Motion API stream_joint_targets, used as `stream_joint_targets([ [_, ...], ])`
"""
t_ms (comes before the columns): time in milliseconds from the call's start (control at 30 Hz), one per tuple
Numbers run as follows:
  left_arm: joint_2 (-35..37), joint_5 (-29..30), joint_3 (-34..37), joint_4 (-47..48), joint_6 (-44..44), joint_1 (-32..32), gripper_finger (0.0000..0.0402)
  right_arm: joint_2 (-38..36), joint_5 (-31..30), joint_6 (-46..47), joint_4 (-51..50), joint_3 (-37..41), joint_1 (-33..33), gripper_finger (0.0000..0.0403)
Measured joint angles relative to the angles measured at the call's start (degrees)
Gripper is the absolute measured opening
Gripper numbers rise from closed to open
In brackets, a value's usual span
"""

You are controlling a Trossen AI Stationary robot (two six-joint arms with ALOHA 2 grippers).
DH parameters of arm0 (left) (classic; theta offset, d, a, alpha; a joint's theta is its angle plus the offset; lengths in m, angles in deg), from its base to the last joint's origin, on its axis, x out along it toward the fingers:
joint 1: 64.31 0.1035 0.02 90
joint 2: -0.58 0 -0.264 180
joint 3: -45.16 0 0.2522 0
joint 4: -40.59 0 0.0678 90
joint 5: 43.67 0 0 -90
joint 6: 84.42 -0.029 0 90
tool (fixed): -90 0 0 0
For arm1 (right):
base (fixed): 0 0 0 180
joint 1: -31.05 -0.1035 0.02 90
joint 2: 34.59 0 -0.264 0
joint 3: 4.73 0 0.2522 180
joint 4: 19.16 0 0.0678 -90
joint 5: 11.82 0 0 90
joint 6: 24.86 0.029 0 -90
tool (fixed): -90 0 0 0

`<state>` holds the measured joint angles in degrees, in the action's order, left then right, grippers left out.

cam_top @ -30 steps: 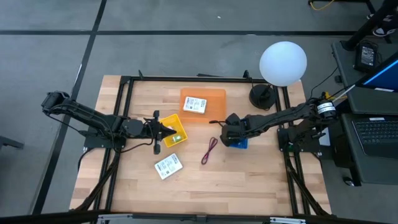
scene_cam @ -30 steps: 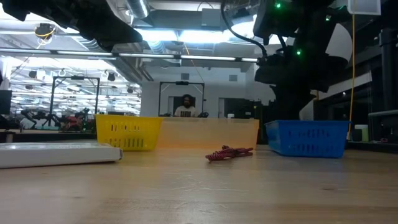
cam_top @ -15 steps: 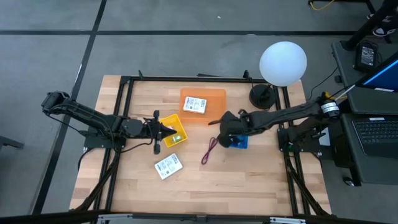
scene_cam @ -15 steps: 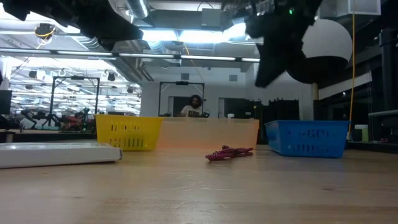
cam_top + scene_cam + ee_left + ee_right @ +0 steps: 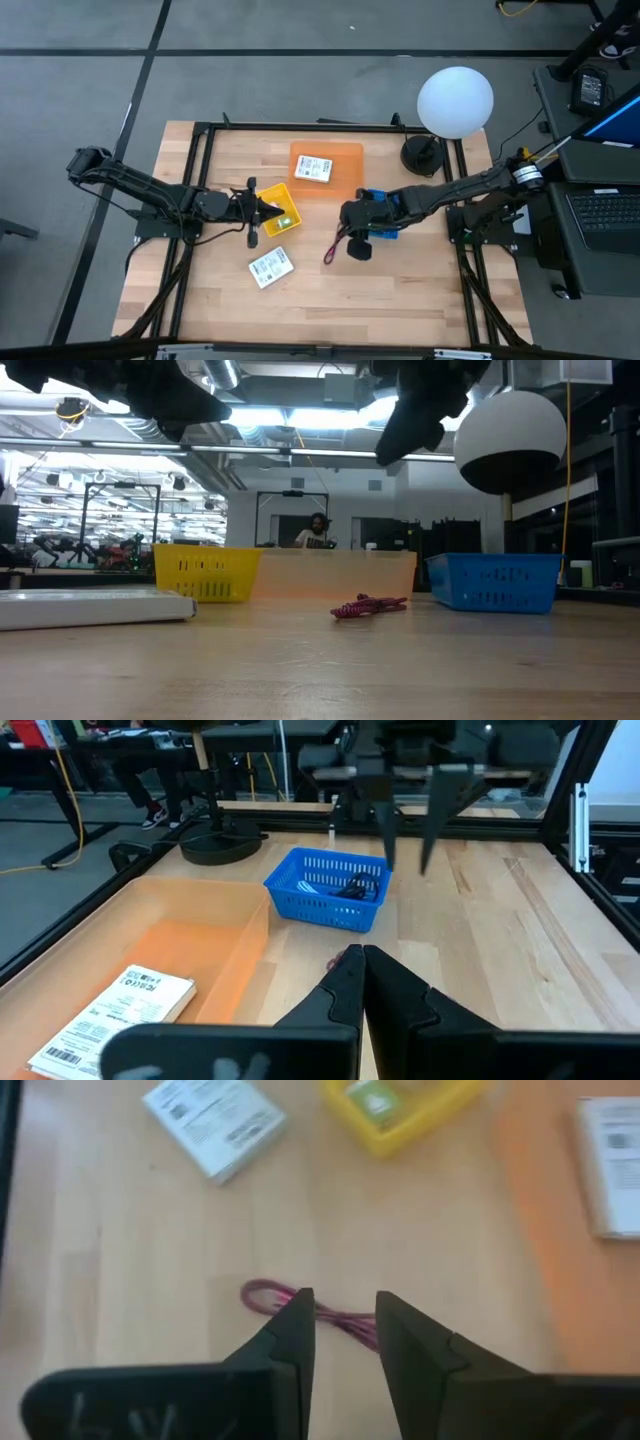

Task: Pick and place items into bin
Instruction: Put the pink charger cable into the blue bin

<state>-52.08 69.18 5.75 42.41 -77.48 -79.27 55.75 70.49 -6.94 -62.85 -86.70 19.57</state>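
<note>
High view, landmark: the orange tray [image 5: 345, 155] sits near the far middle of the table [image 5: 420, 300].
High view, done: one packet [image 5: 314, 167] lies in the tray; a green block [image 5: 287, 221] lies in the yellow bin [image 5: 270, 196] just beside the tray's near-left corner; the blue bin [image 5: 376, 197] stands just off the tray's near-right corner, contents hidden by the arm.
High view, left: a second packet [image 5: 271, 267] lies loose, well nearer than the tray; the cord [image 5: 336, 242] lies loose between that packet and the blue bin.
High view, arms: the right gripper [image 5: 356, 238] hangs just beside the cord; the left gripper [image 5: 268, 211] waits over the yellow bin.
Low view: the cord [image 5: 368, 605] rests on the bare table, in front of the tray [image 5: 340, 574] and between the yellow bin [image 5: 206, 571] and blue bin [image 5: 496, 580]. A person shows far behind the tray.
Left wrist view: the left fingers [image 5: 345, 995] are pressed together, holding nothing. The blue bin [image 5: 330, 888] already holds dark pieces. Over it the right gripper [image 5: 410, 860] points down with its fingers apart.
Right wrist view: the right fingers [image 5: 290, 1330] are spread and empty, straddling the cord [image 5: 330, 1312] from above, not touching as far as shows.
Progress: roughly midway, I judge; the cord looks next, then the loose packet [image 5: 213, 1115].
</note>
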Motion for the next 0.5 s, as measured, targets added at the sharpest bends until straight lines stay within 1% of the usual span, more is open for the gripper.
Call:
stream_joint_targets([
  [200, 0.0, 0.0, 0.0, 0.0, -0.1, 0.0, 0.0004, 3.0, 4.2, -4.7, 4.3, 0.0, 0.0, 0.0089],
  [267, 0.0, 0.0, 0.0, 0.0, -0.1, 0.0, 0.0004, 4.1, 4.9, -6.7, 4.8, 0.0, -0.1, 0.0097],
  [367, 0.0, 0.0, 0.0, 0.1, -0.2, 0.0, 0.0004, 5.4, 4.9, -9.6, 5.8, -0.1, -0.6, 0.0119],
  [500, 0.0, 0.0, 0.0, 0.1, -0.2, 0.0, 0.0004, 8.8, 4.9, -12.7, 6.1, -2.6, -1.6, 0.016],
])
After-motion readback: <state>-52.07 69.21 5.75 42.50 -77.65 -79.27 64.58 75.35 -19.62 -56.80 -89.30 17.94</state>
